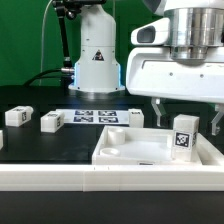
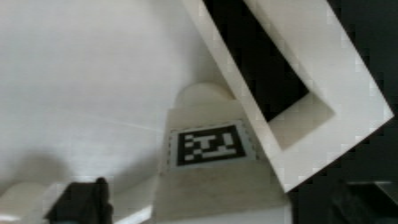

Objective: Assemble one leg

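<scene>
One leg, a small white block with a black-and-white tag, stands upright on the large white tray-like piece near its right end in the exterior view. My gripper hangs over it, open, with one finger on each side of the leg and a gap to both. In the wrist view the leg lies between the dark fingertips of the gripper, on the white piece.
Four more legs lie on the black table: three at the exterior view's left and one behind the tray-like piece. The marker board lies in front of the robot base.
</scene>
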`<state>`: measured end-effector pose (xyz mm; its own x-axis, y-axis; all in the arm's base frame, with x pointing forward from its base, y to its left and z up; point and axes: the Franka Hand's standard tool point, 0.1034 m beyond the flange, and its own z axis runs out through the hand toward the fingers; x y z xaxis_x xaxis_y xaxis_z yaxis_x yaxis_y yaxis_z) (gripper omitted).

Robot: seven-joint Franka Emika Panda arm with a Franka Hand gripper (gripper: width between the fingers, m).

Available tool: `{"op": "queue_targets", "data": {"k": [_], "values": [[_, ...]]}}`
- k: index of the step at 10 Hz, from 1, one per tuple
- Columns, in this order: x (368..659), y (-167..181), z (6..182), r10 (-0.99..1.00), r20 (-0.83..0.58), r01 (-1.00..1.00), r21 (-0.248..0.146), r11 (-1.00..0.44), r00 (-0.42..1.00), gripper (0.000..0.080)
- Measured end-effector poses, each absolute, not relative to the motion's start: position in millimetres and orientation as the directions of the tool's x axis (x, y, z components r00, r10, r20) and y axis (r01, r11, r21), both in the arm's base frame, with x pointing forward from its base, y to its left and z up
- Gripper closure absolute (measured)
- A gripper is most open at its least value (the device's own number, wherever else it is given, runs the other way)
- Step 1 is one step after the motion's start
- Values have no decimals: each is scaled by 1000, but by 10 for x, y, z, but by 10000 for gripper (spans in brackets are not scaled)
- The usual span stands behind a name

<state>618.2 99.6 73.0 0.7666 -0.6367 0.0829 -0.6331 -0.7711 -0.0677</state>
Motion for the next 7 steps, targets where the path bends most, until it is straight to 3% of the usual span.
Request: {"op": "queue_targets", "data": {"k": [7], "values": [[6181,995,728,-637,83,-633,-67,-771,767,151]]}}
